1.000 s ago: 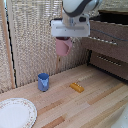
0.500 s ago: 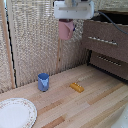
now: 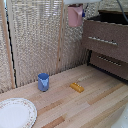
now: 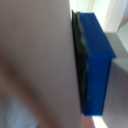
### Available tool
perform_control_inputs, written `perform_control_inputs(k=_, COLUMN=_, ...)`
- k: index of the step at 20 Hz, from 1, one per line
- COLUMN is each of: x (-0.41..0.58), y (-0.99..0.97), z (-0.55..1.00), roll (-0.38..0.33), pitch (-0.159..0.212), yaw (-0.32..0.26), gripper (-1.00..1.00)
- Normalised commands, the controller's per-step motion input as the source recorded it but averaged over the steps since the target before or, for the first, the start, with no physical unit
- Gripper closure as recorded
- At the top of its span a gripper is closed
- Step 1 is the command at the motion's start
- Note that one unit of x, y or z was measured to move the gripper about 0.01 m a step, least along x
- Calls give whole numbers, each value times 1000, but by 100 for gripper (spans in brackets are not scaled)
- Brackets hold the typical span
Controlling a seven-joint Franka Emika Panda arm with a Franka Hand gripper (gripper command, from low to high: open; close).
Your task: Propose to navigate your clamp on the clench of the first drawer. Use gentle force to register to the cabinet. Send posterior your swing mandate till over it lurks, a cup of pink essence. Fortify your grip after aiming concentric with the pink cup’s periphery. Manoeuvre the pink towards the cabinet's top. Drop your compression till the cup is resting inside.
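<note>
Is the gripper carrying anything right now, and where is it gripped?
The pink cup, lifted high beside the cabinet. A blue finger presses its wall, apparently near the rim.

Backdrop is a woven reed/bamboo blind screen with vertical wooden posts, pale beige. Work surface is a light butcher-block wooden table, planks running diagonally in the exterior view. Lighting is even and soft (no hard shadows). Bright patch at the table's near corner on the exterior view's right.
</note>
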Motion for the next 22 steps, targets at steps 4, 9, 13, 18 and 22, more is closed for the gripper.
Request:
perform_control_inputs(k=4, x=-1, y=-777, z=831, roll=43, pitch=158, yaw=-128, gripper=100)
perform_control_inputs(k=9, x=18, y=-941, z=878, roll=98, pitch=26, yaw=-31, gripper=100)
perform_control_inputs(k=13, x=17, y=-997, z=706, roll=126, pitch=-33, yaw=0, gripper=100)
perform_control_inputs(k=18, x=-24, y=-1000, z=190, roll=107, pitch=-8, yaw=0, gripper=100)
perform_control_inputs(k=22, x=-16, y=-896, z=-134, roll=123, pitch=0, yaw=1, gripper=100)
